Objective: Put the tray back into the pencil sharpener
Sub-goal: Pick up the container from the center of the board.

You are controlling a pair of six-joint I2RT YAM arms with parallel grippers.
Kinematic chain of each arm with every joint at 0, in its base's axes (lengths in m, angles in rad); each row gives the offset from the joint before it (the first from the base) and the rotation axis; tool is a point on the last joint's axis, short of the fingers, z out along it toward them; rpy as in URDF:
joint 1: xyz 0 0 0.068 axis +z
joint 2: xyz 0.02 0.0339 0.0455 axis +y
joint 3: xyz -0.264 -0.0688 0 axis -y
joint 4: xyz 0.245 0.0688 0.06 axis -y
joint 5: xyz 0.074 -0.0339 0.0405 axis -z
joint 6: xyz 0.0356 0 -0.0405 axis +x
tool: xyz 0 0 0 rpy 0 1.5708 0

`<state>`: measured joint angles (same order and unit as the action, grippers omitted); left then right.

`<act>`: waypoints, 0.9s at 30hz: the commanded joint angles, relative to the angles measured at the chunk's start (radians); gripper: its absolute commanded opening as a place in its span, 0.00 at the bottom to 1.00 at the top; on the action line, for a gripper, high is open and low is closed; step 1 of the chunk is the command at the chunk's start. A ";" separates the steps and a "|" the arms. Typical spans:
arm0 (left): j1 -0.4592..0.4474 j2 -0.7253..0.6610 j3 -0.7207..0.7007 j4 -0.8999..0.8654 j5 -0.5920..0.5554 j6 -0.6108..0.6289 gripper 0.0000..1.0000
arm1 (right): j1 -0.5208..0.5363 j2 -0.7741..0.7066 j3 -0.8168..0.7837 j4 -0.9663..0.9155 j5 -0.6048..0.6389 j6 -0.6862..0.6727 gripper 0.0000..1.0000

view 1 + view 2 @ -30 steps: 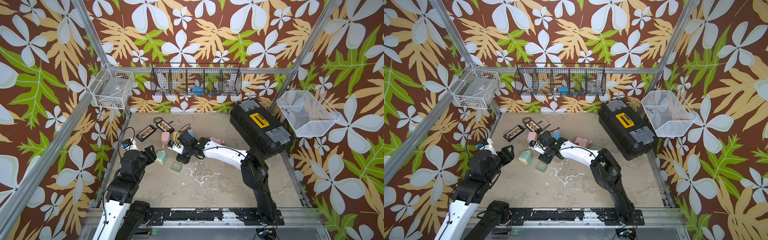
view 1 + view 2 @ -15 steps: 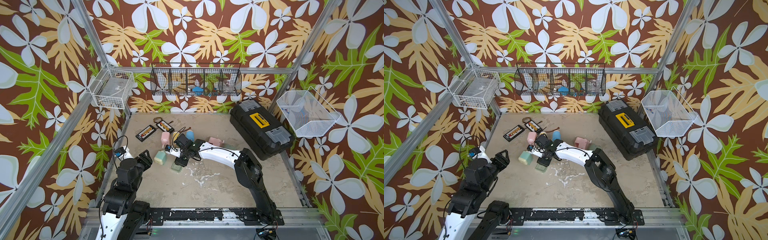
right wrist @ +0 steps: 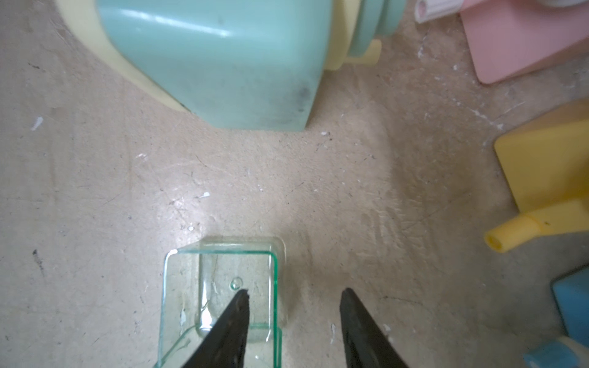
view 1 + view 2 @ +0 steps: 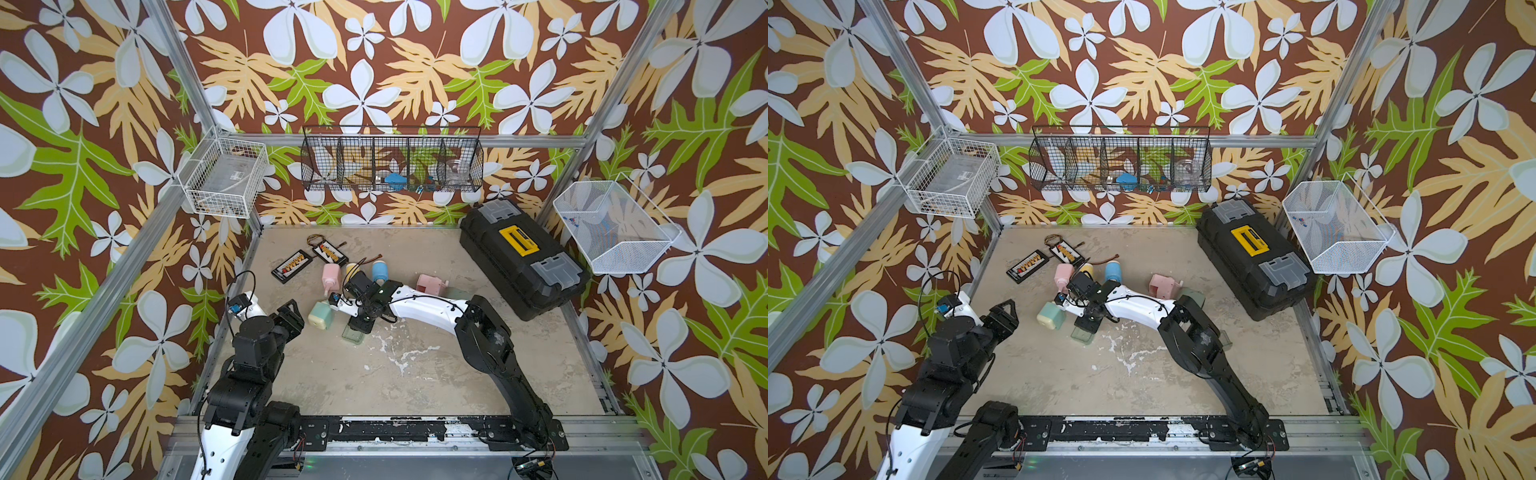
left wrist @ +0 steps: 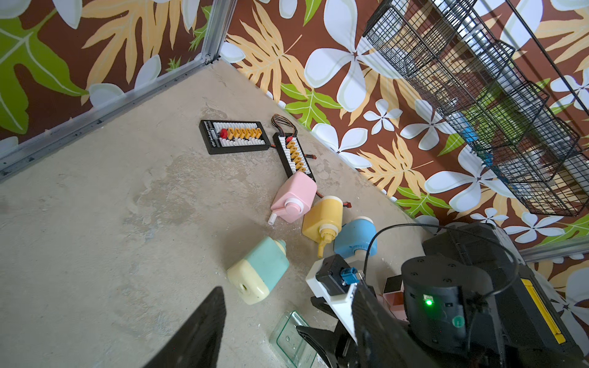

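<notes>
The tray [image 3: 220, 280] is a small clear green-tinted box lying on the table, seen in both top views [image 4: 352, 334] [image 4: 1082, 333]. Just beyond it, the pencil sharpener [image 4: 321, 315] [image 3: 216, 63], teal with a cream front, lies on its side. My right gripper [image 3: 294, 291] [image 4: 359, 325] is down over the tray, open. One finger sits inside the tray and the other outside, straddling a side wall without pinching it. At the table's left side my left gripper [image 4: 293, 318] [image 5: 287, 293] stands open and empty, short of the sharpener [image 5: 259, 270].
Pink [image 4: 331, 274], yellow [image 4: 351, 268] and blue [image 4: 380, 270] sharpeners lie close behind the right gripper, another pink one [image 4: 430, 284] to its right. Two connector boards [image 4: 291, 266] lie at the back left. A black toolbox [image 4: 521, 257] fills the back right corner.
My left arm has drawn back from the teal sharpener toward the front left. My right gripper has come down onto the tray and its jaws have narrowed.
</notes>
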<state>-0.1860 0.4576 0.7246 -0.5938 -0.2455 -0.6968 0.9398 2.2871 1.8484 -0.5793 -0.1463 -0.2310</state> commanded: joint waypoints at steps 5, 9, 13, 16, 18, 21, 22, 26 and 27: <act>0.000 0.010 0.013 -0.002 0.005 0.004 0.65 | 0.002 0.031 0.021 -0.024 -0.019 0.037 0.30; 0.000 0.013 0.019 -0.003 0.004 0.002 0.64 | 0.002 0.043 0.024 -0.030 -0.024 0.038 0.22; -0.001 0.011 0.024 -0.003 -0.007 0.000 0.64 | 0.002 0.041 0.030 -0.033 -0.023 0.040 0.13; 0.000 0.012 0.027 -0.003 -0.009 -0.007 0.64 | 0.002 0.019 0.023 -0.035 -0.021 0.039 0.06; 0.000 0.011 0.032 -0.004 -0.006 -0.014 0.64 | 0.002 -0.008 0.010 -0.035 -0.016 0.043 0.02; 0.000 0.016 0.035 0.001 -0.002 -0.021 0.64 | 0.000 -0.091 -0.059 -0.008 -0.010 0.060 0.00; 0.000 0.019 0.035 0.000 0.000 -0.021 0.64 | 0.000 -0.132 -0.102 0.009 -0.010 0.070 0.00; 0.000 0.032 0.028 0.009 0.010 -0.021 0.64 | 0.000 -0.315 -0.340 0.089 0.001 0.105 0.00; -0.001 0.035 0.024 0.015 0.016 -0.020 0.64 | 0.001 -0.358 -0.400 0.107 0.007 0.116 0.00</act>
<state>-0.1860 0.4862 0.7525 -0.5922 -0.2440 -0.7128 0.9398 1.9999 1.5463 -0.5217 -0.1528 -0.1574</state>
